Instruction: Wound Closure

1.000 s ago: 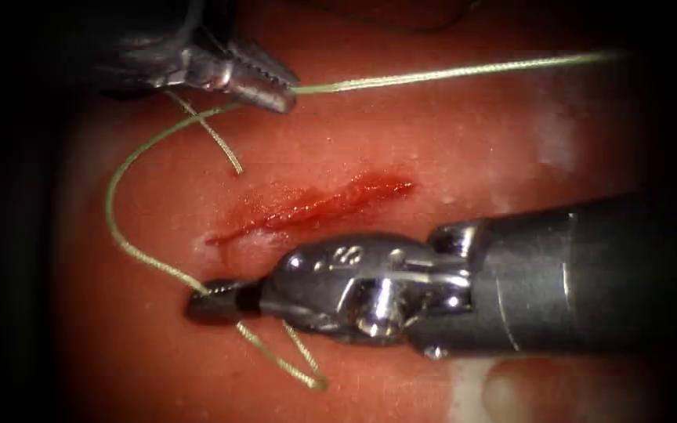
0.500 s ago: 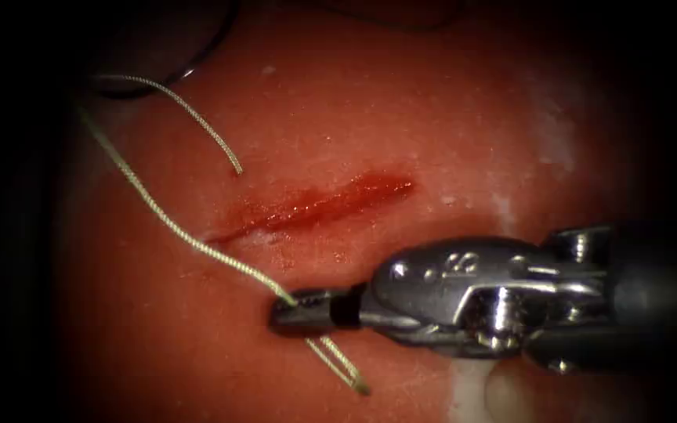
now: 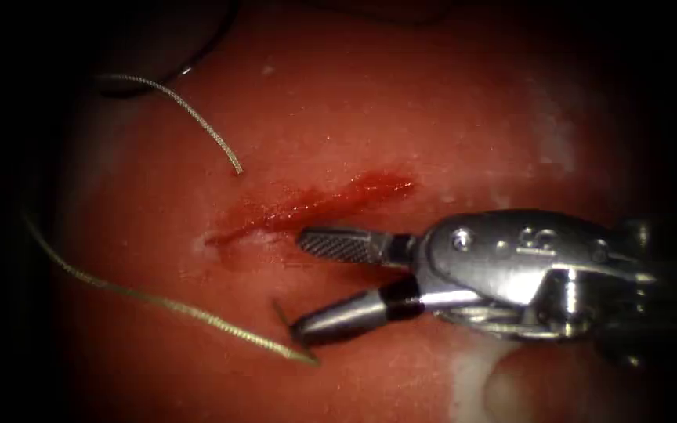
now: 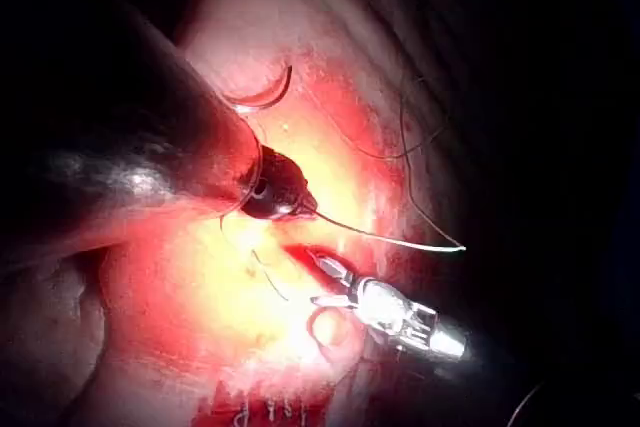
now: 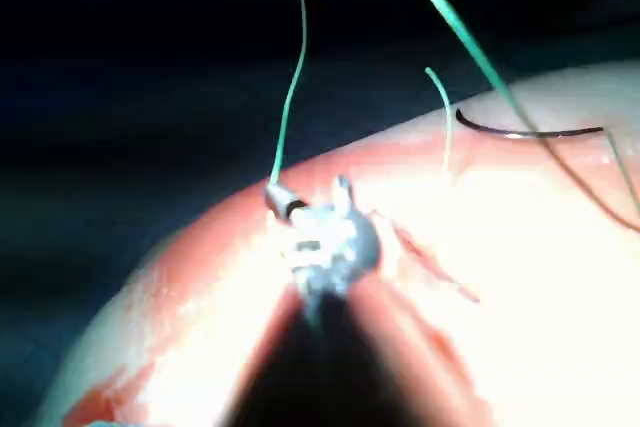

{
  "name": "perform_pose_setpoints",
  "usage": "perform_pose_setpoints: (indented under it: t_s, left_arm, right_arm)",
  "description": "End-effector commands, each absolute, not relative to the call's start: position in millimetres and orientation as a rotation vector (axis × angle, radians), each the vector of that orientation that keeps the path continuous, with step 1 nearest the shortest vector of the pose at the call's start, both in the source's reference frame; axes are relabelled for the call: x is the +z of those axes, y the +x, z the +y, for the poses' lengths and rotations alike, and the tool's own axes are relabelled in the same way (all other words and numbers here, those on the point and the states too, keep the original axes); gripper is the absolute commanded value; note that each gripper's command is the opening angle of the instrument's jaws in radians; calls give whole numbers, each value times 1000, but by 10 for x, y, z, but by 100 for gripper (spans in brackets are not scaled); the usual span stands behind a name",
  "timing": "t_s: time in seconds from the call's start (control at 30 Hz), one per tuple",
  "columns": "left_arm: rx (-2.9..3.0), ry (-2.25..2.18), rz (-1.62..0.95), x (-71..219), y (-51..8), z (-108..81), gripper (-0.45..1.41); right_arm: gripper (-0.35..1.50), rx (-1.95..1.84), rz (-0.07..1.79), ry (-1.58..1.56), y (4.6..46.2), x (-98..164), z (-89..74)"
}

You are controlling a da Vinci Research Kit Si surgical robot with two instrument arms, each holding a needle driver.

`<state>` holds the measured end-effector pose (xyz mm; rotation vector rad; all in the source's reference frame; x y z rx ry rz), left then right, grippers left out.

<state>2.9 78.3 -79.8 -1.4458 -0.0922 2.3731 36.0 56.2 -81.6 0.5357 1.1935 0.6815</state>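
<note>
My right tool point(image 3: 301, 286) comes in from the right, just below the cut point(image 3: 315, 205), with its jaws wide open and holding nothing. The green thread point(image 3: 158, 301) hangs slack above the tissue point(image 3: 432, 117), and its end rests beside the right tool's lower jaw. In the left wrist view my left tool point(image 4: 300, 205) is shut on the thread point(image 4: 400, 239). The curved needle point(image 3: 197, 63) lies free on the tissue to the upper left of the cut, held by neither tool. A short thread end point(image 3: 197, 117) points toward the cut's left side.
Red fluid point(image 3: 370, 188) fills the cut. A pale fatty patch point(image 3: 479, 384) sits under the right tool's shaft, and another point(image 3: 558, 133) lies at the upper right. The needle point(image 5: 520, 132) also shows beyond the cut in the right wrist view.
The right tool, shut on the thread, pulled it rightward, then opened and let it go. The left tool drew away to the upper left, and the taut thread fell slack.
</note>
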Motion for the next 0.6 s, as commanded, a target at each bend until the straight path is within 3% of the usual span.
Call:
perform_pose_setpoints:
  t_s: [0.03,0.17,0.3,0.33,0.37,0.4,0.43,0.6]
  left_arm:
    - [2368,-1454,-86,-790,25,782,-35]
    - [2339,-1489,-64,-784,30,781,-35]
    - [2271,-1566,-61,-781,28,781,-35]
    - [2244,-1584,-67,-781,25,781,-35]
    - [2175,-1632,-94,-781,17,781,-35]
    - [2175,-1632,-94,-781,17,781,-35]
    - [2148,-1650,-99,-782,13,780,-35]
    - [2009,-1762,-135,-782,-5,781,-35]
  right_arm:
    - [135,666,1212,550,365,-816,566]
    - [146,641,1218,548,362,-823,575]
    - [123,610,1226,543,366,-819,584]
    - [113,603,1232,549,370,-815,585]
    - [9,583,1238,563,381,-803,585]
    - [9,583,1238,563,381,-803,585]
    - [-33,579,1235,558,387,-796,584]
    - [-35,519,1193,543,417,-748,572]
